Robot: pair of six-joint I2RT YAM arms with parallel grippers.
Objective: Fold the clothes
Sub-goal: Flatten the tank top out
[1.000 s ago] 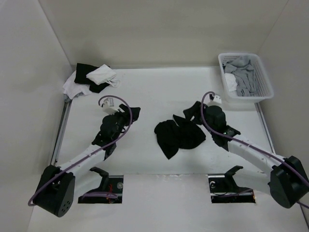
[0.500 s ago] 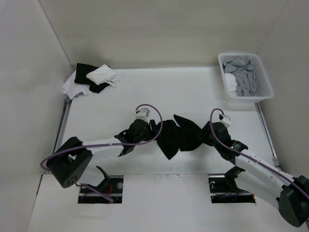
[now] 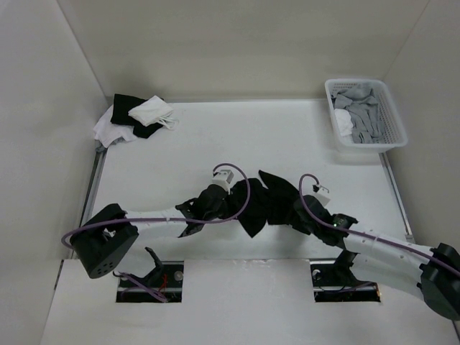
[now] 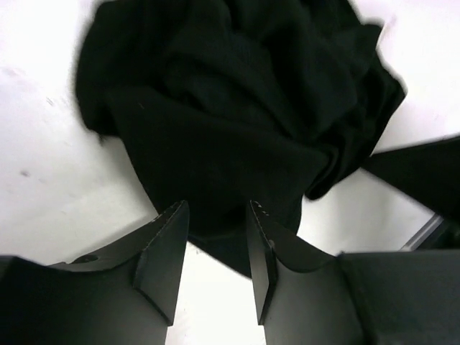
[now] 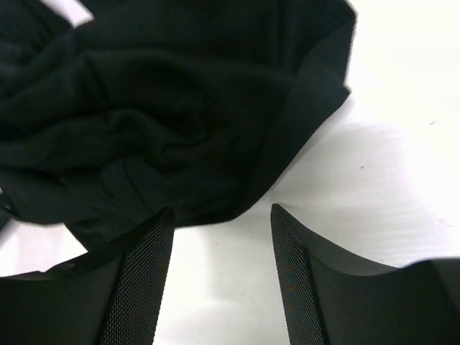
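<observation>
Both grippers meet at the crumpled black garment point(image 3: 275, 199) in the middle of the table point(image 3: 215, 136).
The left gripper point(image 4: 214, 233) straddles its edge, though a firm grip cannot be told. The right gripper point(image 5: 223, 223) is also at its edge, with black cloth reaching between its open fingers.

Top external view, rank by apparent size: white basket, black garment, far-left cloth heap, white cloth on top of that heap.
1. The white basket, largest.
2-3. The black garment and the cloth heap look alike. The garment is partly hidden, so these two stay unranked.
4. The white cloth, clearly smallest.
</observation>
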